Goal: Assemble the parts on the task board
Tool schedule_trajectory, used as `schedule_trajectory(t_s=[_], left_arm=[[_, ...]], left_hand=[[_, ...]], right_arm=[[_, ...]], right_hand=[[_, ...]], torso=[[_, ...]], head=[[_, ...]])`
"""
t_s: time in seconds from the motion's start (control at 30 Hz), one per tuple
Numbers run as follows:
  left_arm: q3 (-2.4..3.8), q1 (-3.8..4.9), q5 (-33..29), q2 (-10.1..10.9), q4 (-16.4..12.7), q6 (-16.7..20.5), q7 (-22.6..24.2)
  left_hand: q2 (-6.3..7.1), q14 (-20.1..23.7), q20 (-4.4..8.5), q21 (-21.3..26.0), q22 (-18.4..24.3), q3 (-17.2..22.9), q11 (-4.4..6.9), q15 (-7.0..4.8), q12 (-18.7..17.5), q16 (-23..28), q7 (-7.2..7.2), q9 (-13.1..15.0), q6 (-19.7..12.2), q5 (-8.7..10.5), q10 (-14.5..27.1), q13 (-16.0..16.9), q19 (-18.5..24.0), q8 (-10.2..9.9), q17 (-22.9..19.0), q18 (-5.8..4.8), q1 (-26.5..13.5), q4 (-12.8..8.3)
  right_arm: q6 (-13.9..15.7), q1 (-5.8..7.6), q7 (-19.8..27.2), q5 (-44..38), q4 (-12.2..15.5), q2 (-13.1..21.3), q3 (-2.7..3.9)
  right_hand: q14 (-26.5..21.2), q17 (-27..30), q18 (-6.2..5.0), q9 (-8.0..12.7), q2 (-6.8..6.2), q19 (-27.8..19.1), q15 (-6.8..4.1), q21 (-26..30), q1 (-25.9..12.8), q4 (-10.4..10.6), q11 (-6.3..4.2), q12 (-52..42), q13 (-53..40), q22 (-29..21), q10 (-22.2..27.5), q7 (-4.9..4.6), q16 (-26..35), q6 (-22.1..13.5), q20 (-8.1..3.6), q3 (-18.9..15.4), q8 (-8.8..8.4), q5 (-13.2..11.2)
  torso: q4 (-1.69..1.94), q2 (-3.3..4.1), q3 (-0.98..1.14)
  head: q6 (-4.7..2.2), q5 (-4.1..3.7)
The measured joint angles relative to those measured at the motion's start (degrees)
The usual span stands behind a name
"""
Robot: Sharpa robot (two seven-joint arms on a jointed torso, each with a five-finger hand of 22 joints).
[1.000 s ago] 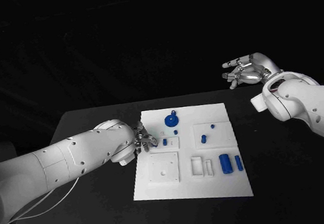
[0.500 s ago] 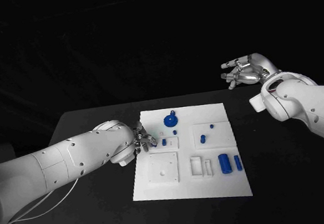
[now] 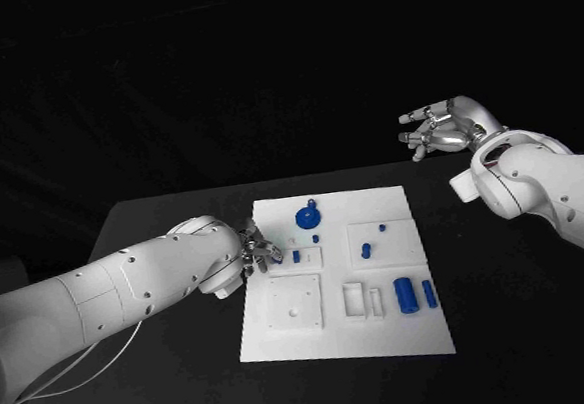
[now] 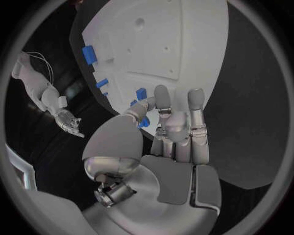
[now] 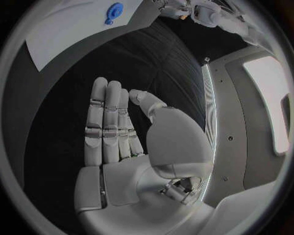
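**Risk: a knocked peg at the board's left edge**

Head view: left hand (image 3: 258,250) sits at the left edge of the board (image 3: 342,340), fingertips just beside a small peg (image 3: 296,256); whether it pinches anything I cannot tell. The disc (image 3: 307,217) lies near the far edge, two cylinders (image 3: 405,294) near the right edge. Right hand (image 3: 438,130) hangs beyond the table, fingers apart, empty.

Left wrist view: fingers (image 4: 195,120) extend over the board, a blue piece (image 4: 141,93) close ahead. A blind closing could tip it or shove the board.

Right wrist view: open palm, nothing held; it steadies nothing, so the board may slide.
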State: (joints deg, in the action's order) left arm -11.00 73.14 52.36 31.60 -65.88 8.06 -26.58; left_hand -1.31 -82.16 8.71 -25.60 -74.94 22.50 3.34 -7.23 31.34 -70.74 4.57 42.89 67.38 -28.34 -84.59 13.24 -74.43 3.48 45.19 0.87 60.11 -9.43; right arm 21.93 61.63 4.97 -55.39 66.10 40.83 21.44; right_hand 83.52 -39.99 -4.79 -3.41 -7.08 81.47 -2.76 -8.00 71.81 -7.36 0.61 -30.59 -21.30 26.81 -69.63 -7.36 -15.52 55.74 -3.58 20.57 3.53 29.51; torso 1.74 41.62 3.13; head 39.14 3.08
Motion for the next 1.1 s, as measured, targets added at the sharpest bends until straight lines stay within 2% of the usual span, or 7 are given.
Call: schedule_trajectory(t_s=[0.33, 0.4, 0.53, 0.83, 0.9, 1.1], left_arm=[[0.42, -0.01, -0.33, -0.05, 0.13, -0.04, -0.12], [0.43, -0.01, -0.45, -0.09, 0.2, -0.04, -0.14], [0.45, -0.01, -0.77, -0.18, 0.43, -0.04, -0.18], [0.45, -0.01, -1.2, -0.44, 0.65, -0.22, -0.34], [0.45, -0.01, -1.26, -0.5, 0.69, -0.36, -0.37], [0.44, -0.01, -1.35, -0.61, 0.87, -0.71, -0.49]], left_hand=[[-0.06, 0.02, 0.0, -0.24, 0.01, -0.02, 0.0, 0.03, 0.0, 0.0, 0.01, 0.09, 0.01, -0.29, 0.0, 0.06, 0.0, 0.17, 0.06, 0.0, 0.06, -0.02], [-0.06, 0.07, 0.0, -0.24, 0.01, -0.04, 0.0, 0.08, 0.03, 0.0, 0.01, 0.09, 0.01, -0.21, 0.0, 0.06, 0.0, 0.18, 0.06, -0.01, 0.06, -0.04], [-0.18, 0.07, 0.0, -0.24, 0.02, 0.13, 0.0, 0.09, 0.38, -0.26, 0.06, 0.74, 0.06, 1.33, 0.0, 0.25, 0.0, 0.19, 0.21, 0.0, -0.07, 0.13], [-0.19, 0.06, 0.0, -0.24, 0.02, 0.14, 0.0, 0.11, 0.62, -0.42, 0.09, 1.11, 0.09, 1.35, 0.0, 0.31, 0.0, 0.14, 0.24, 0.0, -0.1, 0.11], [-0.19, -0.1, 0.0, -0.24, 0.02, 0.15, 0.0, 0.07, 0.62, -0.48, 0.09, 1.27, 0.1, 1.45, 0.0, 0.32, 0.0, 0.11, 0.3, 0.0, -0.11, 0.11], [-0.18, -0.02, 0.0, -0.23, 0.02, 0.19, 0.0, -0.22, 0.62, -0.48, 0.11, 1.29, 0.11, 1.55, 0.0, 0.31, 0.0, 0.0, 0.3, 0.0, -0.11, 0.06]], right_arm=[[0.0, -0.02, 0.0, -0.01, -0.02, -0.05, 0.0], [-0.01, -0.03, 0.0, -0.01, -0.03, -0.06, 0.0], [-0.01, -0.05, 0.01, -0.02, -0.05, -0.06, 0.0], [-0.02, -0.06, 0.01, -0.02, -0.04, -0.03, 0.0], [-0.02, -0.06, 0.01, -0.03, -0.04, -0.02, 0.0], [-0.03, -0.07, 0.0, -0.07, 0.0, 0.02, 0.0]], right_hand=[[0.0, 0.0, 0.0, 0.0, 0.0, 0.0, 0.0, 0.0, 0.0, 0.0, 0.01, 0.0, 0.0, 0.0, -0.01, 0.01, 0.0, -0.01, 0.0, 0.0, 0.0, 0.0], [0.0, 0.0, 0.0, 0.0, 0.0, 0.0, 0.0, -0.43, 0.0, -0.1, 0.01, 0.0, 0.01, -0.17, -0.01, 0.01, 0.0, -0.01, 0.0, 0.1, 0.0, 0.0], [0.0, 0.0, 0.0, 0.0, 0.0, 0.0, 0.0, -0.58, 0.0, -0.17, 0.01, 0.0, 0.06, -0.31, -0.01, 0.01, 0.0, -0.02, 0.0, 0.17, 0.0, 0.0], [0.0, 0.01, 0.0, 0.0, 0.0, -0.21, 0.0, -0.58, 0.0, -0.17, 0.02, 0.0, 0.06, -0.3, -0.02, 0.1, 0.0, -0.11, -0.21, 0.17, 0.0, 0.0], [0.0, 0.01, 0.0, 0.0, 0.0, -0.21, 0.0, -0.99, 0.0, -0.9, 0.03, 0.0, 0.19, -0.3, -0.03, 0.07, 0.22, -0.09, -0.21, 0.56, 0.0, 0.0], [0.0, 0.01, -0.01, -0.04, 0.0, -0.94, 0.0, -1.81, 0.0, -1.36, 0.1, 0.0, 0.25, 0.25, -0.11, -0.03, 0.22, 0.02, -0.11, 1.02, 0.0, 0.0]], torso=[[0.01, -0.01, 0.04], [0.02, -0.01, 0.04], [0.04, -0.01, 0.03], [-0.01, -0.01, 0.04], [-0.01, 0.0, 0.04], [-0.01, 0.01, 0.05]], head=[[0.03, -0.02], [0.04, 0.0], [0.04, 0.02], [0.04, 0.08], [0.04, 0.08], [0.1, 0.05]])
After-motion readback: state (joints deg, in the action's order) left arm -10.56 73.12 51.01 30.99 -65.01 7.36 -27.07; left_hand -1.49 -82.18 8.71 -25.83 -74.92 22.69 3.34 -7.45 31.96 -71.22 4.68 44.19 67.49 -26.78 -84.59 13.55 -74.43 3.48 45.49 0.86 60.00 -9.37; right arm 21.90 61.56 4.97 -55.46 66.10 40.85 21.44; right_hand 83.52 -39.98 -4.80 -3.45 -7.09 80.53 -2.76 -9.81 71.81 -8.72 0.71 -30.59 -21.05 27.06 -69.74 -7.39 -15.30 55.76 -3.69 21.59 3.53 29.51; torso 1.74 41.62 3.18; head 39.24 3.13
